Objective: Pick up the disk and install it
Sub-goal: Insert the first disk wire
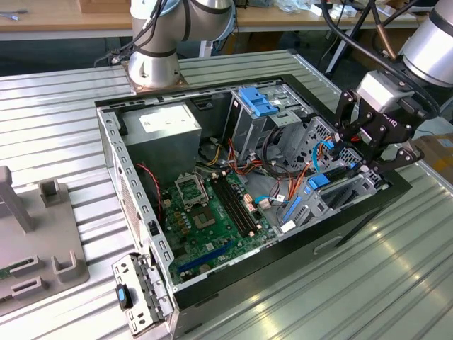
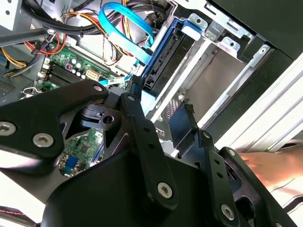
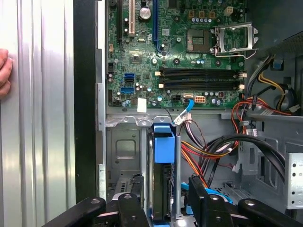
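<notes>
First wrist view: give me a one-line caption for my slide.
The gripper hovers by the blue-railed disk standing on edge in the drive bay, motherboard beyond.

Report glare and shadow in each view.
Exterior view: the ribbed table glares white beside the case. Second wrist view: the gripper is dark, with blown-out white behind it. First wrist view: even light; the disk has its grey body in shadow.

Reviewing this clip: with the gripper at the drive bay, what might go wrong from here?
The grey metal disk in its blue plastic carrier stands in the grey metal bay between the fingers of the open gripper; pushed askew, it may jam.
Red and orange wires run close beside the bay and could snag.
A person's hand rests on the ribbed metal table beside the case, near the arm.
</notes>
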`<state>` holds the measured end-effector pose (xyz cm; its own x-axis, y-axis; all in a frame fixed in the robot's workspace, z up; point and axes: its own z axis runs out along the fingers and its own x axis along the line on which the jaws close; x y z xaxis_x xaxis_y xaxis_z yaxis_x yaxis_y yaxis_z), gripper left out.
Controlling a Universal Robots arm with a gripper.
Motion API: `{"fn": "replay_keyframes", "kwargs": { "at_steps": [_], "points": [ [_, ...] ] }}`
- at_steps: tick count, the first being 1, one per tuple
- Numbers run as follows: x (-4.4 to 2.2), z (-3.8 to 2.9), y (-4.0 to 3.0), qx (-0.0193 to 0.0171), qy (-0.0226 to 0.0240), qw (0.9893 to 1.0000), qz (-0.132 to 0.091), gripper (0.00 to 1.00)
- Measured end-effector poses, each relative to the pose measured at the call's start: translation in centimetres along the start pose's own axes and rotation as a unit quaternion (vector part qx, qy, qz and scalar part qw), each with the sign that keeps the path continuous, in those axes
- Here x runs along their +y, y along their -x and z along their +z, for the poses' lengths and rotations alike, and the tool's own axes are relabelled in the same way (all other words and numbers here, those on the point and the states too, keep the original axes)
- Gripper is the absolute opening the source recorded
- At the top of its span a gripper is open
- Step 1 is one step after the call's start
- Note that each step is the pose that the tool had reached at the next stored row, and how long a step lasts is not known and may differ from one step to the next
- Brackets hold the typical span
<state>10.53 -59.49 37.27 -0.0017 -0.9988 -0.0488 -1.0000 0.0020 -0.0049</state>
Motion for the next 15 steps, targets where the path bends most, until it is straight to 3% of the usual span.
{"fn": "replay_keyframes", "kwargs": {
  "at_steps": [6, 15],
  "points": [
    [-0.49, 0.02, 0.23, 0.0, 0.0, 1.0, 0.0, 0.51],
    [-0.57, 0.02, 0.28, 0.0, 0.0, 1.0, 0.0, 0.51]
  ]
}}
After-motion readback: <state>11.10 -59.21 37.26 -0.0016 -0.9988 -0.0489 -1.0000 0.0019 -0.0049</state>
